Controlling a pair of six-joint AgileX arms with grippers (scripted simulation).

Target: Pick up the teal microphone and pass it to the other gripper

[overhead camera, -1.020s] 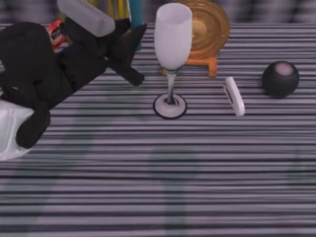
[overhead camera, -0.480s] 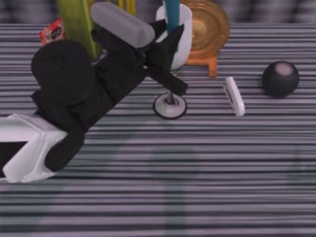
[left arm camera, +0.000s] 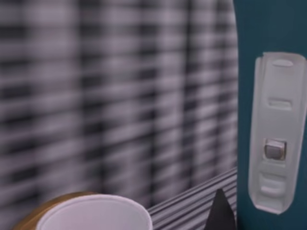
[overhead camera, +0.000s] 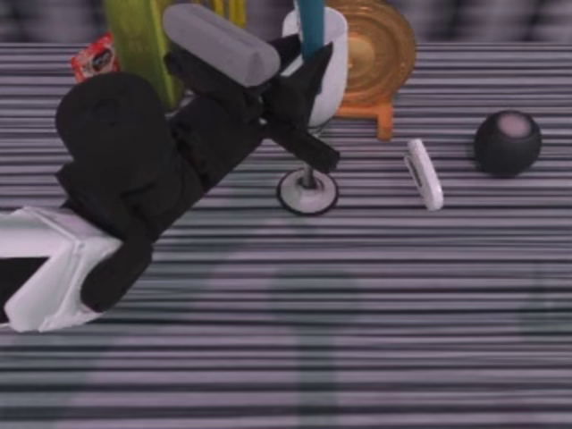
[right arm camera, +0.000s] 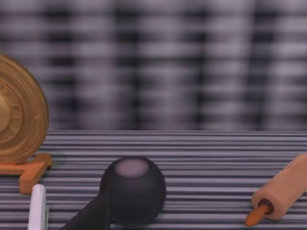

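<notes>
Striped table (overhead camera: 375,295); left tool (overhead camera: 308,85) clamps teal microphone (left arm camera: 268,96), slim teal handle, white switch plate (left arm camera: 278,148).

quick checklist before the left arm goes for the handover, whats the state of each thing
1. Teal microphone off the table, upright, at the left gripper: ok.
2. Grip firm: cannot tell, fingers mostly hidden.
3. Wine glass clear of the left arm: not ok, the gripper overlaps it in the top view.
4. Right gripper ready to receive: not ok, absent from the top view.
5. Path rightward: white bar device and black ball lie flat on the table; ok if the microphone stays lifted.
</notes>
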